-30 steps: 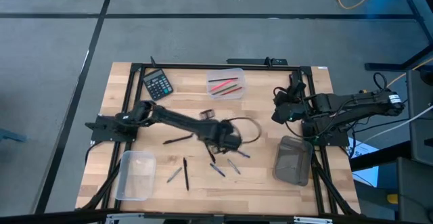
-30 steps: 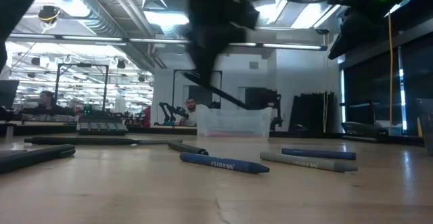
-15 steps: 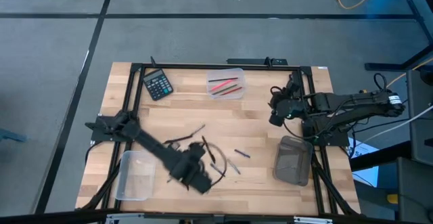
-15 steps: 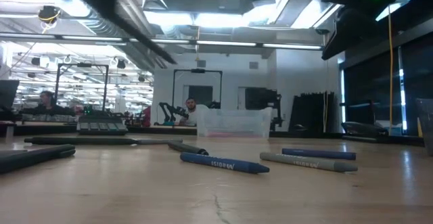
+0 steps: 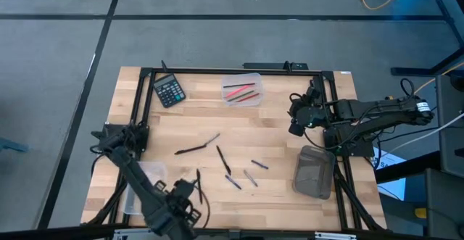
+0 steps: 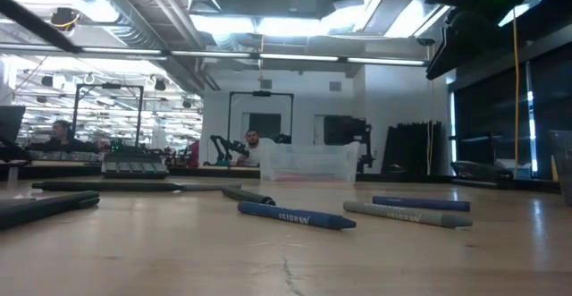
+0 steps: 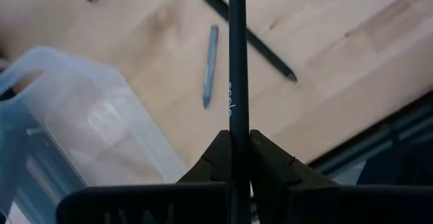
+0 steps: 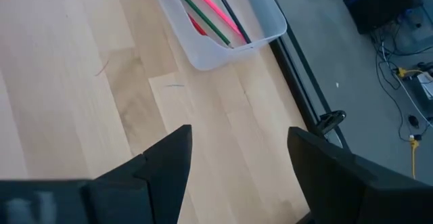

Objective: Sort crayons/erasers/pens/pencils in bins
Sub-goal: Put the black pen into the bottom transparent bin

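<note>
One black pen (image 7: pixel 237 82) is pinched between the left gripper's (image 7: pixel 236 158) fingers, which are closed tight on its lower shaft, and its long axis runs straight out ahead of them, tip forward. That gripper hangs at the near left corner of the surface (image 5: pixel 290 131), and the clear bin (image 7: pixel 88 136) on that side lies just beside the fingers, off to one flank of the pen rather than under it, so the drop looks to me like a short sideways shift to bring the pen over the bin's open mouth. I can't tell how high above the bin's rim the pen rides. Beyond the tip, a grey-blue stick (image 7: pixel 210 65) and another black pen (image 7: pixel 247 33) lie loose on the wood, apart from each other and clear of the bin. From above, more loose sticks (image 5: pixel 239 175) are scattered mid-surface, between the near left bin and the smoky dark bin (image 5: pixel 314 172) on the right. The far clear bin (image 5: pixel 241 90) already holds pink, red and green sticks (image 8: pixel 206 11), and a black calculator (image 5: pixel 169 90) sits to its left. The right gripper (image 8: pixel 237 160) waits up by the far right side, fingers spread wide and empty, well away from the left corner, so the left arm is plainly the nearer one. Nothing seems to block the way to the bin.
</note>
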Robot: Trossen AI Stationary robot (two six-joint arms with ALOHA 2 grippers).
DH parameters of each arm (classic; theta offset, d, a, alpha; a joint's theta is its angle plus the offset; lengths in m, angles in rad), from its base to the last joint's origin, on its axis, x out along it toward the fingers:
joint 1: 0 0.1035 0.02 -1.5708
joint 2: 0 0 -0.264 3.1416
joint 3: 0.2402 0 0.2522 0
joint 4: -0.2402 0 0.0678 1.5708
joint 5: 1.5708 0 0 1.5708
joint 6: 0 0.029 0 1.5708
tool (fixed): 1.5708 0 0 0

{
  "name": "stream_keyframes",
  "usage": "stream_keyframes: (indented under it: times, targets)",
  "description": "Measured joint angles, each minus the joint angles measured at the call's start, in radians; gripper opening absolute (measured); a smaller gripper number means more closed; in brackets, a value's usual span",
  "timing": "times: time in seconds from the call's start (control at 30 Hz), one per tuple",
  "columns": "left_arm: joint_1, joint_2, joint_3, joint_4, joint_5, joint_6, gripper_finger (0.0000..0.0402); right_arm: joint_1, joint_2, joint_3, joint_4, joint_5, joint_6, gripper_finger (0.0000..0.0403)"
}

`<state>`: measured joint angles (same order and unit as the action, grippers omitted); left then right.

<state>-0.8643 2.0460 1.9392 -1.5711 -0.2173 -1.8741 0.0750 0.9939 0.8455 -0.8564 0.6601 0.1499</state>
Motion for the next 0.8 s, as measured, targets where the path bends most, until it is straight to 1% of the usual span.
stream_keyframes:
  times: [0.1,0.37,0.53,0.7,0.8]
  targets:
    - [-0.029,0.0,0.0,0.0,0.0,-0.038,0.0017,0.0,0.0,0.0,0.029,0.0,-0.011,0.0245]
    - [-0.071,0.0,0.001,0.0,0.007,-0.131,0.0017,0.0,0.0,0.0,0.199,-0.026,-0.075,0.0245]
    - [-0.085,0.0,0.001,0.0,0.121,-0.165,0.0018,0.0,0.023,0.0,0.23,-0.035,-0.092,0.0245]
    - [-0.114,0.0,0.0,0.0,0.162,-0.192,0.0018,0.0,0.071,0.0,0.217,-0.035,-0.082,0.0245]
    - [-0.124,-0.002,-0.025,0.0,0.196,-0.192,0.0018,0.0,0.105,0.0,0.217,-0.035,-0.081,0.0245]
